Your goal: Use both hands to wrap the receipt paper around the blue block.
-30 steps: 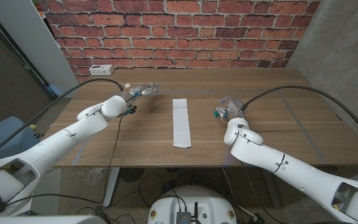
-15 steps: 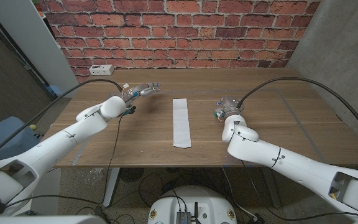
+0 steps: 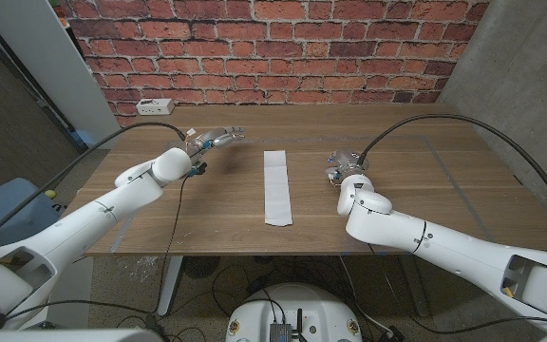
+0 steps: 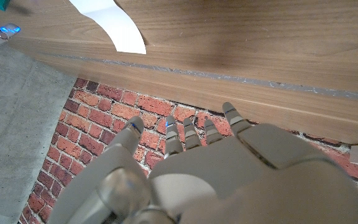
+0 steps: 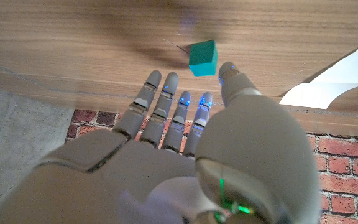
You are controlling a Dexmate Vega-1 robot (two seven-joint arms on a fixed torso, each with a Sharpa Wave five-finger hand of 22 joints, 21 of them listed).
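Observation:
A white strip of receipt paper (image 3: pixel 276 187) lies lengthwise in the middle of the wooden table (image 3: pixel 444 180); its curled end shows in the left wrist view (image 4: pixel 107 22). The small blue-green block (image 5: pixel 202 57) sits on the table just beyond my right hand's fingertips (image 5: pixel 163 84), untouched. In the head view the block is hidden by my right hand (image 3: pixel 347 167), to the right of the paper. That hand (image 5: pixel 185 143) has its fingers stretched out and holds nothing. My left hand (image 3: pixel 215 139) hovers left of the paper, fingers extended (image 4: pixel 185 134), empty.
A white power strip (image 3: pixel 150 105) lies at the table's back left, by the brick wall (image 3: pixel 273 47). Black cables run along both arms. The table's right edge meets a grey concrete wall (image 3: pixel 530 76).
My right hand has drifted slightly left and back, toward the block and the paper, and its arm has swung with it. My left hand and the paper have stayed put.

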